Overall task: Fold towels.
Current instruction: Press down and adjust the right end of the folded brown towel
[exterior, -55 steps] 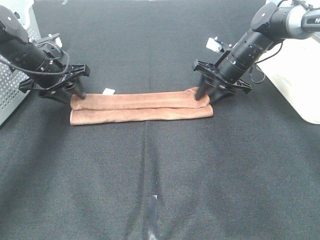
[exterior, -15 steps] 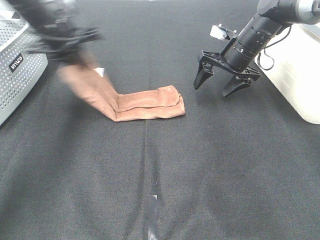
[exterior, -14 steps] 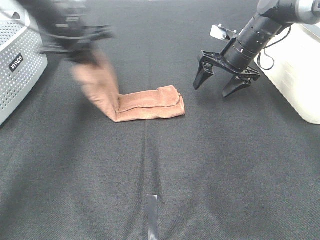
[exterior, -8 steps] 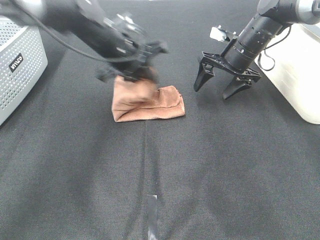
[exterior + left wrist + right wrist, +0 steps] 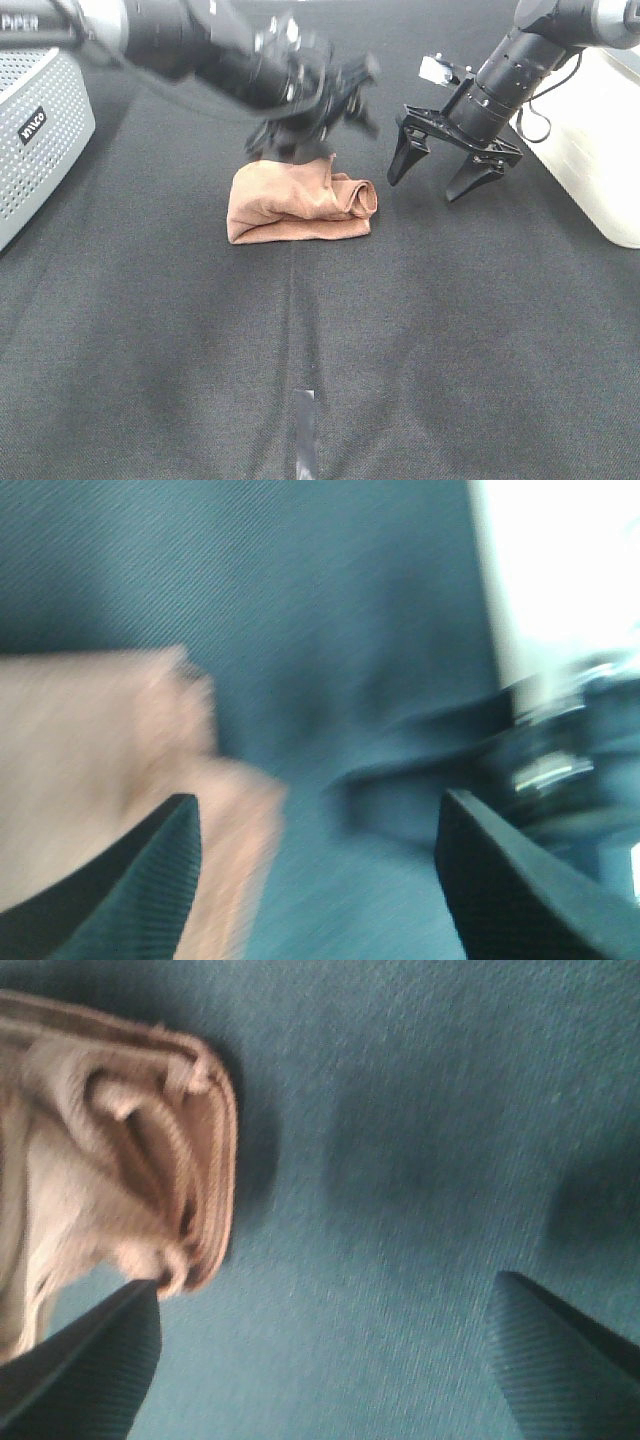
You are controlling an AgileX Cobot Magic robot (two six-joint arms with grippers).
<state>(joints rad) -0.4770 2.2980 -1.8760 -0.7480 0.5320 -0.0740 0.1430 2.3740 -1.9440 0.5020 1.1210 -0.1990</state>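
The reddish-brown towel [image 5: 300, 205] lies folded into a short thick bundle on the black cloth table, just left of centre. My left gripper [image 5: 318, 118] has reached across and hovers blurred just above the bundle's far right part. In the left wrist view it [image 5: 320, 880] is open, with the towel [image 5: 90, 750] beside one finger and nothing between the fingers. My right gripper [image 5: 445, 168] is open and empty, hanging just right of the towel. In the right wrist view it [image 5: 320, 1350] faces the towel's rolled end [image 5: 130, 1150]. The white tag is hidden.
A grey perforated basket [image 5: 35, 130] stands at the left edge. A white bin [image 5: 600, 140] stands at the right edge behind the right arm. A strip of white tape [image 5: 305, 430] marks the table's front centre. The right arm shows blurred in the left wrist view [image 5: 540, 770].
My left gripper swung the towel's left end over to the right, laid it on the other half and opened. The right gripper has stayed put.
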